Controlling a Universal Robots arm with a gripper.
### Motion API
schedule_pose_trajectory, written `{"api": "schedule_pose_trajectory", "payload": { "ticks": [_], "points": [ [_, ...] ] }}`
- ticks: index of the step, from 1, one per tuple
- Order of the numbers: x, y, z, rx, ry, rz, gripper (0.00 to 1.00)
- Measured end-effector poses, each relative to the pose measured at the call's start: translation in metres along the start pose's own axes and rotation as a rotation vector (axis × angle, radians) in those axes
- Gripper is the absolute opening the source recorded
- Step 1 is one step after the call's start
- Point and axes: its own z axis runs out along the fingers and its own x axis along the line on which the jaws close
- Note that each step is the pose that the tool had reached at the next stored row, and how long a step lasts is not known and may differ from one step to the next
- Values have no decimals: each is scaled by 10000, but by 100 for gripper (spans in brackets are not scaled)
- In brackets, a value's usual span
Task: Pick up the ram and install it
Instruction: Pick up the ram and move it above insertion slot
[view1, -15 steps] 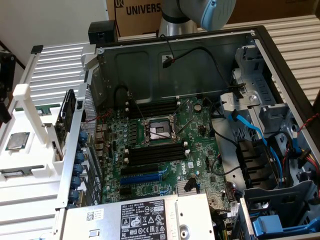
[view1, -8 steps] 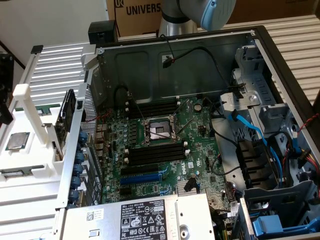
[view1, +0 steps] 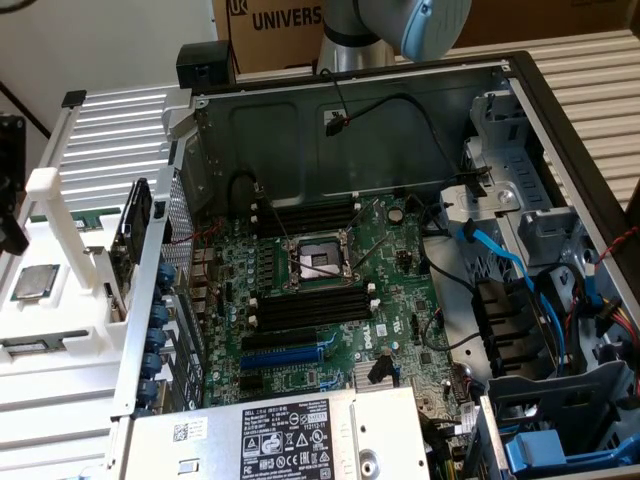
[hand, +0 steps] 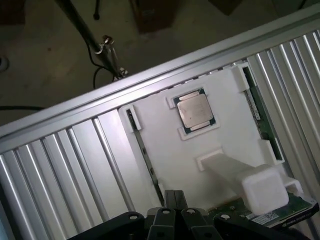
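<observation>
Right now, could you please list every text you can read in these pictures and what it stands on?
"UNIVERS": cardboard box behind the computer case, rest hidden by the arm.
Power supply label: too small to read.
Processor lid: nothing readable.

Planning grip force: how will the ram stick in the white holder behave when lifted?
The ram is a thin flat board, probably stiff and light. Its exposed circuitry looks fragile, so grip the edges. Tucked into the white holder, it may bind if tilted.
</observation>
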Motion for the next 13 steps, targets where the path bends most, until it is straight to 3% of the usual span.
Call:
{"api": "schedule_pose_trajectory", "payload": {
  "ticks": [3, 8, 13],
  "points": [
    [5, 8, 36, -59, -81, -451, 10],
    [13, 12, 110, -72, -63, -653, 10],
    [65, 126, 221, -68, -63, -718, 10]
  ]
}}
